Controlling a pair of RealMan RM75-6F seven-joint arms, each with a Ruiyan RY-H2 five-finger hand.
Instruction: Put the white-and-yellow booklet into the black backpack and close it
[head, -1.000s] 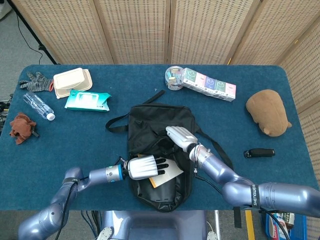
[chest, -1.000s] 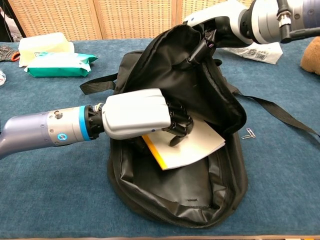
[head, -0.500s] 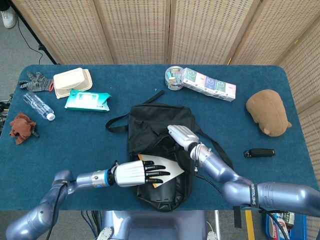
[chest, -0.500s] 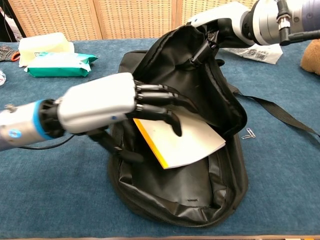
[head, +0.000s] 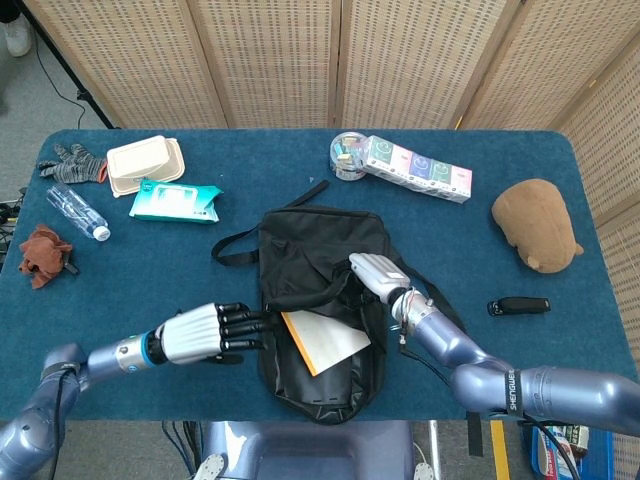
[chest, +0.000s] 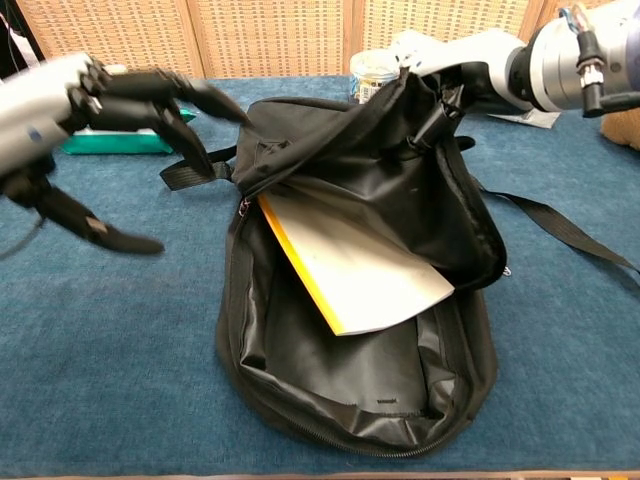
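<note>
The left hand (head: 205, 333) hovers empty, fingers spread, beside the black backpack (head: 325, 375); the right hand (head: 378, 274) grips its flap above the booklet (head: 325, 340).

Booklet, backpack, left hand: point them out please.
booklet (chest: 350, 270): chest view, middle of its white cover.
backpack (head: 310, 238): head view, upper black fabric panel.
left hand (head: 198, 334): head view, silver back of the hand.

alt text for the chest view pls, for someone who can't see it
An open black backpack lies on a blue table with a white-and-yellow booklet resting partly inside its opening. The right hand holds the upper flap up at top right, while the left hand, empty with fingers spread, hovers at upper left, clear of the bag.
</note>
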